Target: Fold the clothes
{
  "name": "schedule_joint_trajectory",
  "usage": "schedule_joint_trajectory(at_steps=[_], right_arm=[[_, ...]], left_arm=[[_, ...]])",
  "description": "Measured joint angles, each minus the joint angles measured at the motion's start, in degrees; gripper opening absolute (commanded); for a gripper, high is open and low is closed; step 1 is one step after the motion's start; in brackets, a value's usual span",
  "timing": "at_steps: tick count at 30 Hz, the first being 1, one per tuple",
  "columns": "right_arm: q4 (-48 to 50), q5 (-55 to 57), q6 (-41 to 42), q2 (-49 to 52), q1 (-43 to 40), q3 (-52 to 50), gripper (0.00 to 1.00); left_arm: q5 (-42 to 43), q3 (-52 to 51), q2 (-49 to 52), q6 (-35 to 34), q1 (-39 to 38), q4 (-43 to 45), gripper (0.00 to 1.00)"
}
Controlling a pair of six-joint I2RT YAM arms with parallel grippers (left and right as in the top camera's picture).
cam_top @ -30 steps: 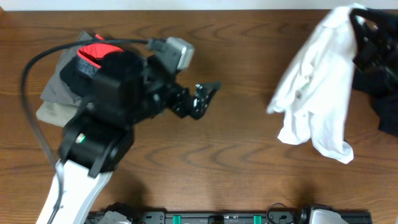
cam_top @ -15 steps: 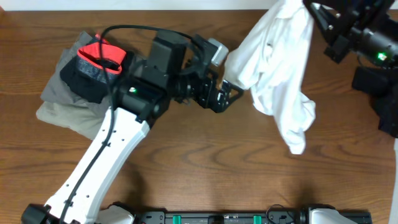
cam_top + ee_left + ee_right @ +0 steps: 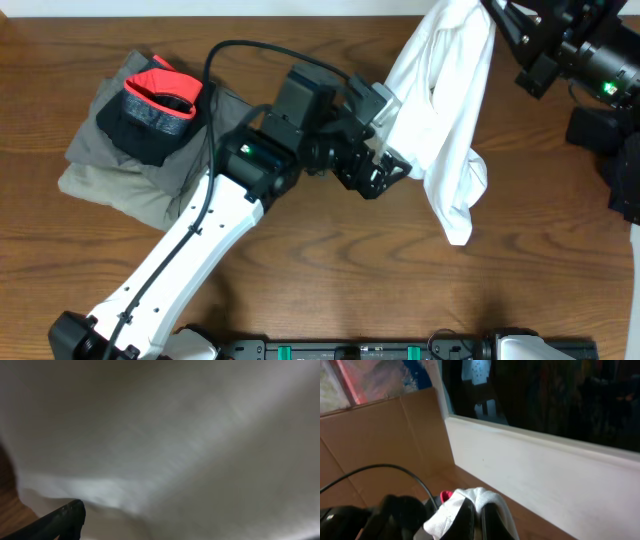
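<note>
The white T-shirt (image 3: pixel 440 110) hangs bunched from my right gripper (image 3: pixel 488 12) at the table's far edge, and its lower end (image 3: pixel 457 232) hangs free above the wood. In the right wrist view the right gripper (image 3: pixel 477 509) is shut on a fold of the white fabric (image 3: pixel 485 494). My left gripper (image 3: pixel 392 168) stands open against the hanging shirt's left side at mid-height. White cloth (image 3: pixel 190 435) fills the left wrist view, with only one black fingertip (image 3: pixel 67 517) showing at the lower left. No print is visible.
A stack of grey and khaki garments (image 3: pixel 110 165) lies at the left, topped by a black-and-red piece (image 3: pixel 155 100). Dark clothes (image 3: pixel 615 150) are heaped at the right edge. The left arm (image 3: pixel 190 250) stretches diagonally across the table's middle.
The right gripper carried the shirt from the right side up and leftward to the far edge. The left arm swung right across the table until its open gripper met the hanging cloth.
</note>
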Motion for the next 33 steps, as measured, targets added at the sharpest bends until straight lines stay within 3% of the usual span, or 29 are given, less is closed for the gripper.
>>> schedule_joint_trajectory(at_steps=[14,17,20,25,26,29,33], right_arm=[[4.9,0.3,2.9,-0.1,0.0,0.0,0.01],[6.5,0.4,4.6,-0.1,0.0,0.0,0.01],[7.5,0.4,6.1,-0.1,0.0,0.0,0.01],[8.8,0.4,8.0,-0.2,0.0,0.0,0.01],[9.0,0.4,8.3,-0.3,0.0,0.0,0.01],[9.2,0.4,8.9,-0.6,0.0,0.0,0.01],[9.2,0.4,9.1,-1.5,0.0,0.0,0.01]], left_arm=[[-14.6,0.0,0.0,0.3,-3.6,-3.2,0.97],[-18.1,0.0,0.0,0.5,-4.7,-3.3,0.93],[-21.9,0.0,0.0,0.9,-5.8,-3.2,0.82],[-25.5,0.0,0.0,1.3,-6.5,-1.3,0.53],[-25.9,0.0,0.0,1.2,-6.5,-0.8,0.43],[-27.4,0.0,0.0,1.4,-6.5,-0.2,0.29],[-28.9,0.0,0.0,1.5,-6.5,-0.2,0.19]])
